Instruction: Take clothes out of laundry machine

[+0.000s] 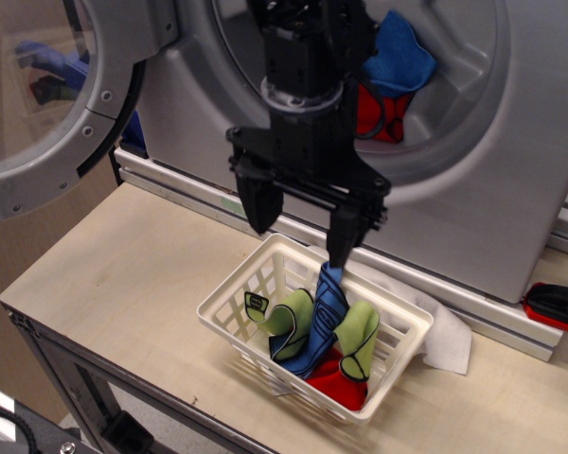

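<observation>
The silver-grey laundry machine (511, 180) fills the back, its round glass door (47, 104) swung open at the left. In the drum lie a bright blue cloth (398, 52) and a red cloth with dark edging (377, 113). My black gripper (299, 232) hangs open and empty just above the far rim of a white lattice basket (237, 317). The basket holds a blue cloth (328, 303), green cloths (360, 331) and a red cloth (336, 383). The blue cloth's upper tip stands right under my right finger (343, 244).
A flat white sheet (450, 340) lies under the basket's right side on the wooden table (123, 274). A red and black object (557, 307) sits at the right edge. The table's front edge runs close below the basket.
</observation>
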Controlling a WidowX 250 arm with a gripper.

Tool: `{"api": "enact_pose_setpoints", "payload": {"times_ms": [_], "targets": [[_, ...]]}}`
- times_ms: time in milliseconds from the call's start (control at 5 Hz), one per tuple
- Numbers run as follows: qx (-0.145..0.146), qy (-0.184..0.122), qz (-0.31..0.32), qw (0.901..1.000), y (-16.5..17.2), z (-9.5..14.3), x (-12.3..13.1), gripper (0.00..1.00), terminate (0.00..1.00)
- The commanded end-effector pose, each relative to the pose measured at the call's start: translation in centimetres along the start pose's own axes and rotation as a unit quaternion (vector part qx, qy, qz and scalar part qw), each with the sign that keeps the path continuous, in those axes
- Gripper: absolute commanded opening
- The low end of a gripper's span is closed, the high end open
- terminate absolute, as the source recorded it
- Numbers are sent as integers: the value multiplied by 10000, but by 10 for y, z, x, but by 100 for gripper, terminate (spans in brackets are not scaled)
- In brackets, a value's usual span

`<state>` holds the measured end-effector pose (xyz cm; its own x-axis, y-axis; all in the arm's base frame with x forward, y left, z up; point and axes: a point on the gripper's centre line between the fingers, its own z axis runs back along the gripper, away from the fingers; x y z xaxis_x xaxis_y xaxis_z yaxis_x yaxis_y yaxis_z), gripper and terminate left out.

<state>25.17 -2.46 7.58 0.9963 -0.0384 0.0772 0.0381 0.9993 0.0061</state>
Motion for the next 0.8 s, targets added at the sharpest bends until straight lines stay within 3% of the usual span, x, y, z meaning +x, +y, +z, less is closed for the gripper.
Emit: {"api": "enact_pose_setpoints", "payload": {"times_ms": [0,200,600], "targets": [[551,-798,-958,9907,42,9,68,100,0],[764,-1333,-1476,9770,57,12,98,100,0],[1002,-2107,-1849,9547,71,3,139,100,0]]}}
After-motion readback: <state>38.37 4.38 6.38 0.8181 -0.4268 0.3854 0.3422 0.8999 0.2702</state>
